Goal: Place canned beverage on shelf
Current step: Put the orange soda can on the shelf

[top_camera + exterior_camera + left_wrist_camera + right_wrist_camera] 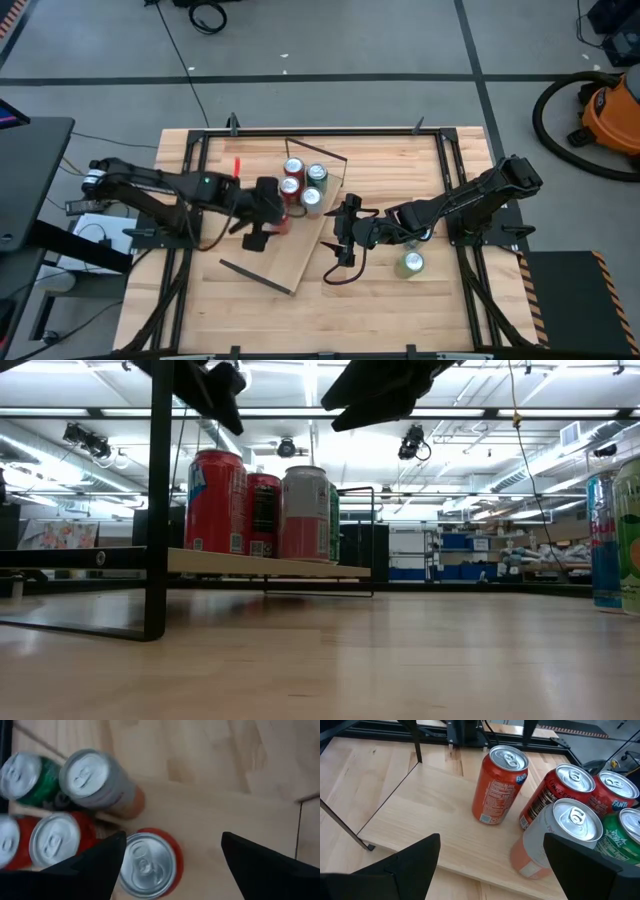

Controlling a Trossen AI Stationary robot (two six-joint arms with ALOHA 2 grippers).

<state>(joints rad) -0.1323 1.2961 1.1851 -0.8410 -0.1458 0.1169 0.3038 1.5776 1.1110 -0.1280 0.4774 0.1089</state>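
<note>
The shelf [285,258] is a light-wood plank lying slantwise on the table, with dark wire brackets at its ends. Several cans stand upright on it in a cluster [305,182]: red, silver-peach and green [560,840]. An orange can [147,865] [497,785] stands alone on the plank beside them. My left gripper [173,837] [270,218] is open above this orange can, which shows close beside one finger. My right gripper [491,840] [342,233] is open off the plank's right edge, pointing at the cans with nothing between its fingers.
A green can [410,263] stands on the table by the right arm. In the low view it [628,535] has a blue can [603,540] next to it. Dark frame rails [190,200] run along both table sides. Bare plank [430,815] lies beside the orange can.
</note>
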